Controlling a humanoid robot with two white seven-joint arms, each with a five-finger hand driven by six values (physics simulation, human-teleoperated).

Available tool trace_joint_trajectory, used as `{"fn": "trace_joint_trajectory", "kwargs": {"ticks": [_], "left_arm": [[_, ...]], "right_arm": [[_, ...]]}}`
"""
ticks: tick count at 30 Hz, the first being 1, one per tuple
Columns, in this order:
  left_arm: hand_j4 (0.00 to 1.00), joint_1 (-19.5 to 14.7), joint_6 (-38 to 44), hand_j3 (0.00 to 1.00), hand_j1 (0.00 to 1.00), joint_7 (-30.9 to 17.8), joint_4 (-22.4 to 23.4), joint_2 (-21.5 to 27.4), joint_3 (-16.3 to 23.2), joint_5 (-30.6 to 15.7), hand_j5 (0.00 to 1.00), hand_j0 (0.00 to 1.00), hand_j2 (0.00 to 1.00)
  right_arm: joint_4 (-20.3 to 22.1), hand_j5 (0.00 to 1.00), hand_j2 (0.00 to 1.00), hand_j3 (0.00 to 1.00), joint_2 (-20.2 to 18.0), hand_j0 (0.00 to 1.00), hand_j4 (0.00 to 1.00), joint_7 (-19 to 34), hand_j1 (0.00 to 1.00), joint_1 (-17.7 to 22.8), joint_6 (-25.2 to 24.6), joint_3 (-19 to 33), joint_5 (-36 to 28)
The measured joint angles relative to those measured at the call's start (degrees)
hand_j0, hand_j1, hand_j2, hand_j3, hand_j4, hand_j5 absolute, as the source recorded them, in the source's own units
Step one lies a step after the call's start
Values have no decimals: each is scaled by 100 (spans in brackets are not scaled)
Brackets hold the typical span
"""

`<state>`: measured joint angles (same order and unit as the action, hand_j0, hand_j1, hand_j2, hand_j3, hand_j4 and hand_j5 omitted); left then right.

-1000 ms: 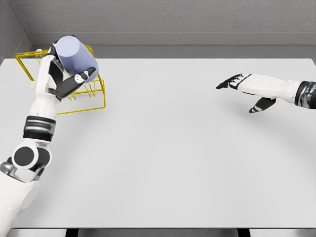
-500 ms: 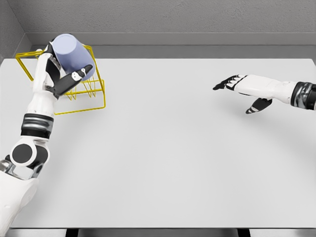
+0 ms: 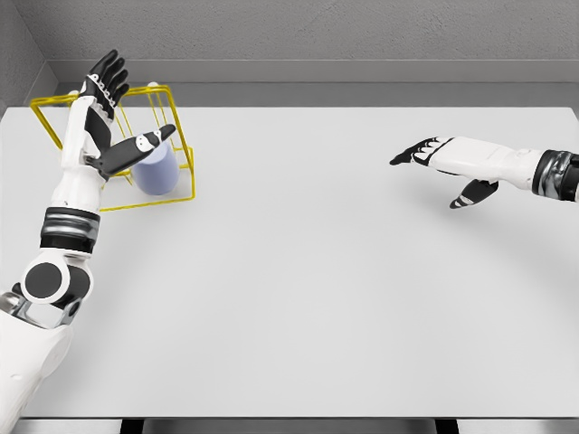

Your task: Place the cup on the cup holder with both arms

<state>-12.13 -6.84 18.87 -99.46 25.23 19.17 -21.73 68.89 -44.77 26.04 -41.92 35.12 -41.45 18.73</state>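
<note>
The white table [image 3: 326, 289] fills most of the view, its front edge visible near the bottom. At its far left corner stands the yellow wire cup holder [image 3: 172, 117], partly hidden behind the left arm, so its inner pegs are hard to make out. The pale blue cup [image 3: 156, 172] sits inside the holder's frame, upside down by the look of it; its upper part is covered by the thumb. The left hand [image 3: 99, 122] is released, fingers spread upward, thumb stretched out over the cup (whether it touches cannot be told). The right hand [image 3: 443, 163] hovers over the table's right side, fingers relaxed, holding nothing; its arm runs off the right edge.
</note>
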Motion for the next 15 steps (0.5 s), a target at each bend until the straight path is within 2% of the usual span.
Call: {"fn": "trace_joint_trajectory", "kwargs": {"ticks": [4,10,15], "left_arm": [[100,17,-4,100,100,3,-9,0,-8,1,100,100,100],[100,219,-147,100,100,-3,-80,35,-204,0,100,100,100],[100,958,-875,100,100,-6,-134,141,-400,-13,100,100,100]], "right_arm": [[0,100,100,100,0,100,100,0,100,0,0,0,0],[0,100,100,100,0,100,100,0,100,0,0,0,0],[0,100,100,100,0,100,100,0,100,0,0,0,0]]}}
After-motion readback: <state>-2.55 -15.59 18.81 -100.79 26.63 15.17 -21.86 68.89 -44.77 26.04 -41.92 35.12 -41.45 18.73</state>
